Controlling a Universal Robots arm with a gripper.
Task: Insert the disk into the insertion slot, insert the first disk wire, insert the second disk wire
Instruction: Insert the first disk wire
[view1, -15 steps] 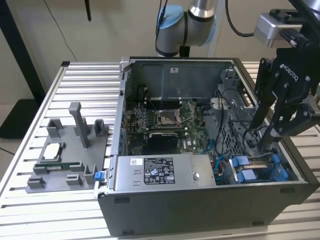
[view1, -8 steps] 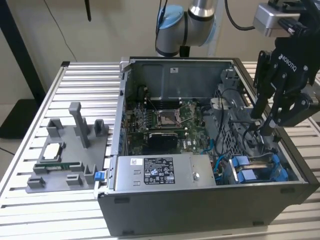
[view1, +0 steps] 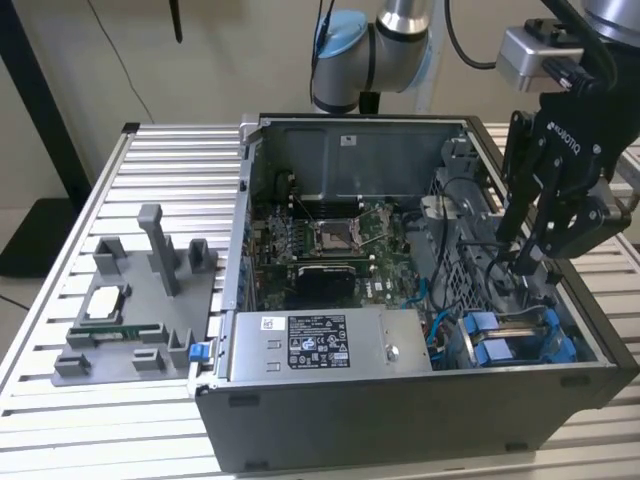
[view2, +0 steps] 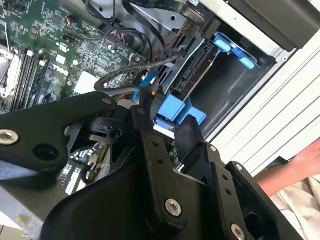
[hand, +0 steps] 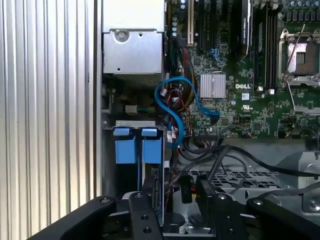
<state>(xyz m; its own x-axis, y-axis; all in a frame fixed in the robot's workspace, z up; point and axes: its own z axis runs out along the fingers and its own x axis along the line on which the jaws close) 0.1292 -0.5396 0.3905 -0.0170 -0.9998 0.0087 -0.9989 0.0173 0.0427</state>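
One gripper (view1: 523, 267) hangs near the disk (view2: 193, 75), seemingly inside the insertion slot (view2: 231, 82).

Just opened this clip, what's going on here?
A Universal Robots arm reaches its gripper down into an open PC case, at the drive cage on the exterior view's right. The disk, in its blue carrier, already sits in the insertion slot. The gripper hangs close beside it among loose wires, near a blue data cable. Whether either wire is plugged in cannot be told.

The exterior view overlooks the whole computer case (view1: 400, 410); both wrist views look closely at its drive cage.
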